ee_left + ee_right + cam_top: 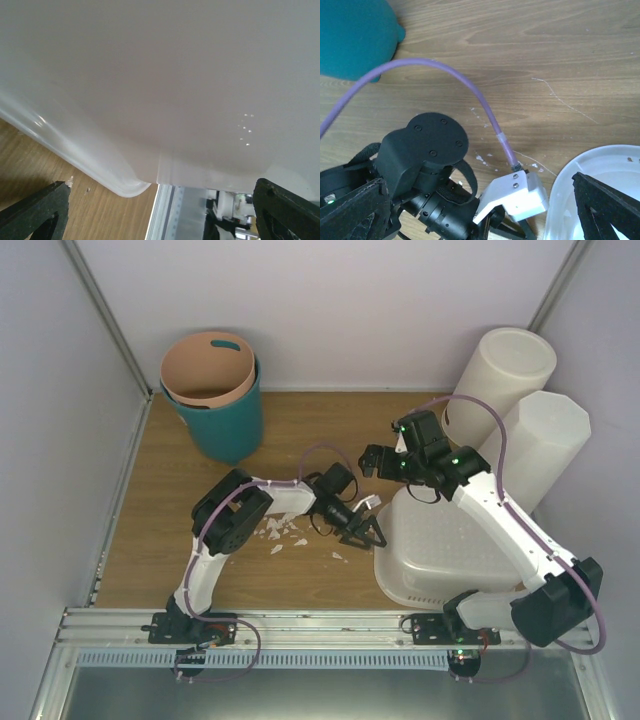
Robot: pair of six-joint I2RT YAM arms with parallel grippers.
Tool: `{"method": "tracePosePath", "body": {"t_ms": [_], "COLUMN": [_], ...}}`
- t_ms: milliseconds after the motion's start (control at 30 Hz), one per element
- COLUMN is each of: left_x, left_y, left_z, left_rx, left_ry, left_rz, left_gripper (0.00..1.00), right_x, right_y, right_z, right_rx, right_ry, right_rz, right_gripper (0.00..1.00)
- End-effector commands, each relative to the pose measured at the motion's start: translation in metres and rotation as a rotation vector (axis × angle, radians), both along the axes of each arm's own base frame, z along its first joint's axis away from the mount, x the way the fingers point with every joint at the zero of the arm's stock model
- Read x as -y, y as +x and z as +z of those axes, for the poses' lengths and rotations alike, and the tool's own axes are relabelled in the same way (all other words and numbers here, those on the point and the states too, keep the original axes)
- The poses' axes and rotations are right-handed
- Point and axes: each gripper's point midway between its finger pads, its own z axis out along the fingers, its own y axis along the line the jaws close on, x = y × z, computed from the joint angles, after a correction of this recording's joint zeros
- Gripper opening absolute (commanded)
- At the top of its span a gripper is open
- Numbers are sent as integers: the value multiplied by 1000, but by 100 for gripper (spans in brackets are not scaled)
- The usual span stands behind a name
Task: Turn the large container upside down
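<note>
- The large container (432,552) looks like thin white plastic. I'd guess it's light and a bit flexy, with glossy, slippery walls, so pinching a flat wall probably won't hold.
- The best place to grab is the rolled rim (125,187). It's the only lip my fingers can close over, and there's a small flat tab right next to it at the corner.
- My left hand (365,532) has its jaws spread wide with nothing between them. The tub wall is dead ahead and fills the wrist view. The rim corner is low, just in front of the fingertips and down near the table (300,430). I can't tell whether I'm touching it yet.
- My right hand (376,460) is also spread apart and empty, hanging above the table. The tub sits below it, off toward one finger's side, with only a curved edge showing.
- From above, the dotted face could be the base facing up, but I can't say for sure.
</note>
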Motion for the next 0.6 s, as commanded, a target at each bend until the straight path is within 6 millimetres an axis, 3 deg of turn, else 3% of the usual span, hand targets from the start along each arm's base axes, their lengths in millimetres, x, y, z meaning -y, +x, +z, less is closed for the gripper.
{"method": "tracePosePath", "body": {"t_ms": [0,267,433,567], "left_x": [-12,-96,-150,-175], "left_y": [14,82,102,106], "left_z": [36,132,180,203], "left_rx": [241,779,1030,1176], "left_ry": [-13,67,200,270], "left_rz": [-49,41,113,140], "left_gripper": [99,99,99,99], "right_x": [-15,-44,-58,-62], "right_y": [-6,-23,-26,-27], "right_z": [-5,-37,-42,-36], "right_rx": [-8,-102,-119,-112], "right_ry": [33,1,-13,-7], "right_rz": [74,191,235,253], "right_gripper": [100,100,100,100]}}
